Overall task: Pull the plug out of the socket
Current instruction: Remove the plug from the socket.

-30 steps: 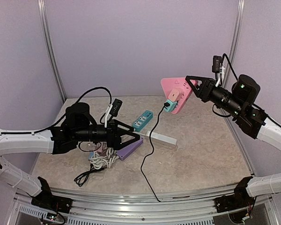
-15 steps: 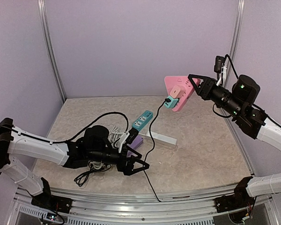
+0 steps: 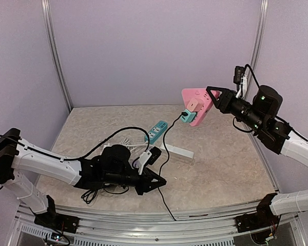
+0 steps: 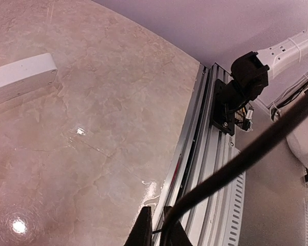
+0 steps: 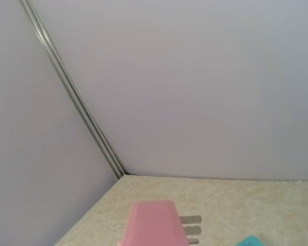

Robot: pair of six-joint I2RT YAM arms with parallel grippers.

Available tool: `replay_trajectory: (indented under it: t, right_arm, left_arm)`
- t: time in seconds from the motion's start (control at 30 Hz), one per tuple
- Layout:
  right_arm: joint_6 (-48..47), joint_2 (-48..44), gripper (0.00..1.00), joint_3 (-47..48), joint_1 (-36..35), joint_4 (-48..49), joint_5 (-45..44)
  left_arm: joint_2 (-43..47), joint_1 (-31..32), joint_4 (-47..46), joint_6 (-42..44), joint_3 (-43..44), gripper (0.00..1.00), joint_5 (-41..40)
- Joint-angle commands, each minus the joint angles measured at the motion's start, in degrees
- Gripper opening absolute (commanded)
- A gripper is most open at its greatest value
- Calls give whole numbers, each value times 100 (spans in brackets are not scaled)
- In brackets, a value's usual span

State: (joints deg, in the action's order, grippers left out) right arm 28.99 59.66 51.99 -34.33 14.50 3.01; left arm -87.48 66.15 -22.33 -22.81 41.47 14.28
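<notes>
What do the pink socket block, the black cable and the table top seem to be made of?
The pink socket block: probably moulded plastic, smooth and fairly matte; even colour, crisp edges.
The black cable: likely a rubber or PVC sheath, matte; it bends freely.
The table top: marble-patterned beige surface, glossy; it mirrors lamp spots in the left wrist view. Stone or laminate, I cannot tell.

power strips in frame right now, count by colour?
pink power strip: 1
teal power strip: 1
white power strip: 1
purple power strip: 1, partly hidden
total in view: 4
</notes>
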Motion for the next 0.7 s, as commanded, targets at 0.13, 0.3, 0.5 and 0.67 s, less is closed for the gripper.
replay_trajectory:
  t: [0.13,0.3,0.5,0.67]
  right_arm:
    - [-72,-139,0,-192,38,107,-231]
    - [-125,-139,0,-246,36,88,-265]
    - [-196,-130,0,-252,38,12,-404]
    - [-210,-134,0,-280,33,-43,-427]
  left_arm:
    - [493,257,822,-136,286,0,-760]
    - [936,249,1009,-9,431,0,-854]
    - [1225,98,1105,200,822,0,-632]
    - [1418,-166,812,205,937,0,-272]
